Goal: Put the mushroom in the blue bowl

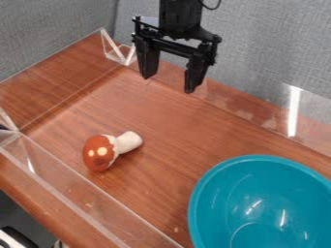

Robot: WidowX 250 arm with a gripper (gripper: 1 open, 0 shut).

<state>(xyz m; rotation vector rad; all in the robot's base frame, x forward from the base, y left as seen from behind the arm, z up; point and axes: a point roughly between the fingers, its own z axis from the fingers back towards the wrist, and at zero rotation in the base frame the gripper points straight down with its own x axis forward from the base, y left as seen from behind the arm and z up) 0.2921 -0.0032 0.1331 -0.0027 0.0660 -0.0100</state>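
Mushroom (108, 149): one small toy, orange-red cap with faint pale spots, short cream-white stem. It lies on its side on the wooden tabletop (181, 121), cap toward the near left, stem pointing to the far right. Position: left of centre, near the clear front wall, well apart from every other item. Nothing touches it.

Blue bowl (262, 206): one large round teal-blue bowl, glossy, deep smooth inside with bright highlights. It stands upright at the near right corner of the table, its right and near edges cut off by the picture border. Inside shows nothing in it. It sits well to the right of the mushroom.

Gripper (172, 76): black, two-fingered, pointing downward, at the far centre of the scene. Its fingers stand spread wide with a clear gap between them and nothing in that gap. It hangs above the tabletop, well apart from both mushroom and bowl.

Clear plastic walls (52, 165): low transparent panels edging the table along the near left, far left and far right.

Grey backdrop (52, 29): textured surface behind the table.
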